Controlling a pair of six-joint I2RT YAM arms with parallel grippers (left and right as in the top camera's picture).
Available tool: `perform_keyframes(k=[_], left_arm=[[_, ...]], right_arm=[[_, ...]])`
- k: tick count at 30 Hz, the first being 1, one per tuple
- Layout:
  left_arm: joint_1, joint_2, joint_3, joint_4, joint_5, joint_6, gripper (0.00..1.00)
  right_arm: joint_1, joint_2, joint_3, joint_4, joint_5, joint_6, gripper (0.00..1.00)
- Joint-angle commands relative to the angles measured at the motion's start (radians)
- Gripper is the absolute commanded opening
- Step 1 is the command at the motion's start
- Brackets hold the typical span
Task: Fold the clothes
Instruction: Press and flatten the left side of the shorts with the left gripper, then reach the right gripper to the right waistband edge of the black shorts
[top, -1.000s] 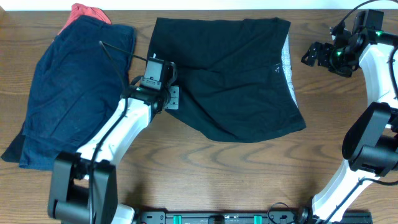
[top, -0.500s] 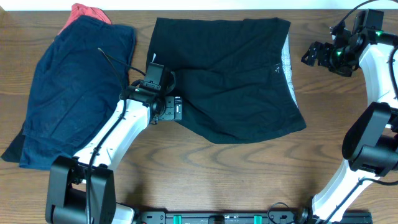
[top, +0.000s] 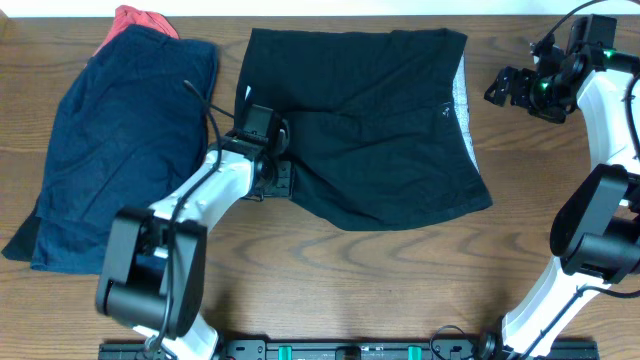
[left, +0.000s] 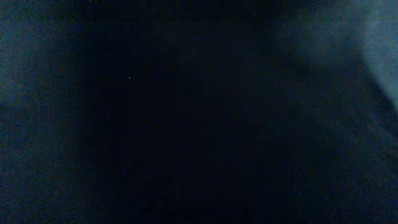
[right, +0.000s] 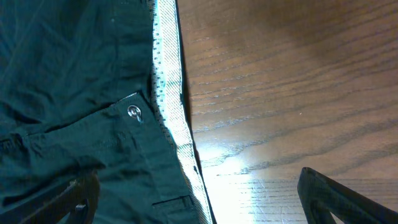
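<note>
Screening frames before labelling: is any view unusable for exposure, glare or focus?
Left wrist: nearly black and blurred, lens close against dark fabric, nothing resolvable. Right wrist: bright glare patch on the table; end effector fingers soft and dark at the bottom corners; waistband readable. Overhead: evenly lit, sharp, no glare.

- Three garments lie on one desk (top: 400, 290): one black pair of shorts (top: 370, 120), one navy piece (top: 120, 140), and one red piece (top: 140, 20) peeking from under the navy.
- One metal button (right: 134, 112) shows on the shorts.
- Two arms, the left arm (top: 190, 215) and the right arm (top: 610, 110).
- Two hands, the left hand (top: 278, 180) and the right hand (top: 500, 88).
</note>
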Motion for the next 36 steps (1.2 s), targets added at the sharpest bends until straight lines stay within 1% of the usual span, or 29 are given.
perform_keyframes(k=[1, 5, 6, 10, 11, 12, 13, 14, 17, 20, 23, 26, 28, 31, 33, 36], left_arm=[[-0.001, 0.05, -0.014, 0.032, 0.02, 0.064, 0.62], [-0.001, 0.077, -0.014, 0.073, 0.019, 0.067, 0.63], [-0.001, 0.077, -0.014, 0.08, 0.019, 0.067, 0.66], [-0.001, 0.077, -0.014, 0.106, 0.019, 0.067, 0.66], [-0.001, 0.077, -0.014, 0.107, 0.019, 0.067, 0.61], [-0.001, 0.077, -0.014, 0.108, 0.019, 0.067, 0.47], [-0.001, 0.077, -0.014, 0.106, 0.02, 0.066, 0.24], [-0.001, 0.076, -0.012, 0.098, 0.02, 0.066, 0.07], [-0.001, 0.046, 0.011, 0.005, 0.02, 0.051, 0.06], [0.0, -0.023, 0.06, -0.18, 0.02, 0.006, 0.06], [0.001, -0.122, 0.098, -0.386, 0.02, -0.074, 0.06], [0.0, -0.214, 0.1, -0.505, 0.02, -0.167, 0.06], [0.0, -0.256, 0.1, -0.554, 0.02, -0.209, 0.06], [0.0, -0.285, 0.1, -0.6, 0.021, -0.236, 0.06], [-0.002, -0.283, 0.096, -0.607, 0.021, -0.235, 0.06], [-0.002, -0.283, 0.068, -0.571, 0.021, -0.235, 0.06]], right_arm=[[0.009, -0.008, 0.009, 0.001, 0.0, -0.019, 0.99], [0.009, -0.008, 0.009, 0.001, 0.0, -0.018, 0.99], [0.009, -0.008, 0.009, 0.001, 0.0, -0.018, 0.99], [0.009, -0.008, 0.009, 0.001, 0.0, -0.018, 0.99], [0.009, -0.008, 0.009, 0.0, 0.0, -0.018, 0.99], [0.009, -0.008, 0.009, 0.0, 0.0, -0.018, 0.99], [0.009, -0.008, 0.009, -0.002, 0.0, -0.018, 0.99], [0.009, -0.008, 0.009, -0.005, 0.0, -0.018, 0.99], [0.008, -0.008, 0.009, -0.019, 0.0, -0.018, 0.99], [0.009, -0.008, 0.009, -0.041, 0.0, -0.018, 0.99], [0.009, -0.008, 0.009, -0.079, 0.0, -0.009, 0.99], [0.009, -0.008, 0.009, -0.13, -0.001, -0.003, 0.99], [0.014, -0.009, 0.009, -0.177, 0.003, -0.004, 0.99], [0.027, -0.02, 0.009, -0.247, 0.008, -0.003, 0.98], [0.039, -0.034, 0.009, -0.275, 0.008, 0.002, 0.97], [0.073, -0.066, 0.009, -0.301, 0.018, 0.019, 0.97]])
